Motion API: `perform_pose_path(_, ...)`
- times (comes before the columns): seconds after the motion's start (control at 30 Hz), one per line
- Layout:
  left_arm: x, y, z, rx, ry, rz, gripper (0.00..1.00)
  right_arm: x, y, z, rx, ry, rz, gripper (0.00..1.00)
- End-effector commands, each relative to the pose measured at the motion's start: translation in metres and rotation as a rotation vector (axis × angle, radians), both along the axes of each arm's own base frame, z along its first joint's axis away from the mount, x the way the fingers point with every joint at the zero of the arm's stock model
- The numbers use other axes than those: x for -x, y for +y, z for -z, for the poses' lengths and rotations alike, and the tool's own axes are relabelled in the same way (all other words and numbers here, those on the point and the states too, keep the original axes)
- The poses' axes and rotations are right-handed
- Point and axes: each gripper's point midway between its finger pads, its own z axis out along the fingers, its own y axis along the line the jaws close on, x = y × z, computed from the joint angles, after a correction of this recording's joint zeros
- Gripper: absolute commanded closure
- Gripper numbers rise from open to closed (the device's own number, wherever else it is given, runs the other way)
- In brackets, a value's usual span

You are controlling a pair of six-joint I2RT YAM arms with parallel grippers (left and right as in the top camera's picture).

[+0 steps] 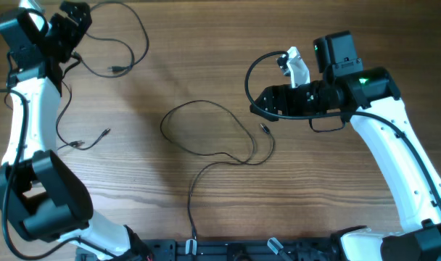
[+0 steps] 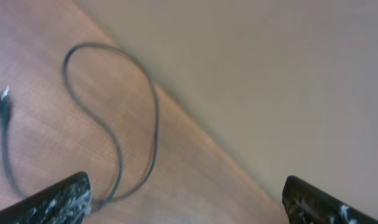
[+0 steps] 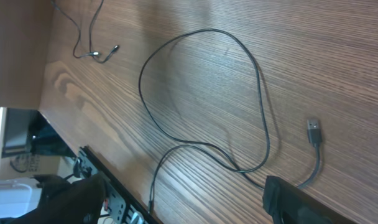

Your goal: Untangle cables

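Three thin black cables lie on the wooden table. The middle cable (image 1: pixel 206 127) forms a large loop; its plug (image 1: pixel 264 129) lies just below my right gripper (image 1: pixel 261 101), and its tail runs to the front edge. In the right wrist view the loop (image 3: pixel 204 93) and plug (image 3: pixel 313 131) lie ahead of my open, empty right gripper (image 3: pixel 183 205). A second cable (image 1: pixel 137 40) curls at the back left beside my left gripper (image 1: pixel 77 18). In the left wrist view it (image 2: pixel 117 134) loops past the left finger of my open, empty gripper (image 2: pixel 189 208). A third cable (image 1: pixel 64 127) lies at the left.
The third cable's silvery plug ends (image 3: pixel 105 53) lie near the table's left edge. A black rail (image 1: pixel 228 250) runs along the front edge. The table's back edge (image 2: pixel 201 134) is close to my left gripper, with a beige surface beyond. A thicker black arm cable (image 1: pixel 253 72) arcs beside my right gripper.
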Motion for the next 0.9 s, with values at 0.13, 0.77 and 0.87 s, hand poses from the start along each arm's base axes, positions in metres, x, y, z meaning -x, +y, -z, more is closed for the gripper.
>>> perform_pose_path(0.13,0.072,-0.041,-0.04,0.016,0.129,0.031,0.0,-0.014,-0.017,-0.004,0.094,-0.052,0.097,0.11)
perform_pose_path(0.77,0.241,-0.174,0.152,-0.093,0.842,0.365,0.11,-0.024,-0.036,0.004,0.184,-0.037,0.229,0.06)
perform_pose_path(0.87,0.258,-0.169,0.187,-0.101,0.887,0.287,0.15,-0.024,-0.036,0.004,0.184,-0.035,0.231,0.06)
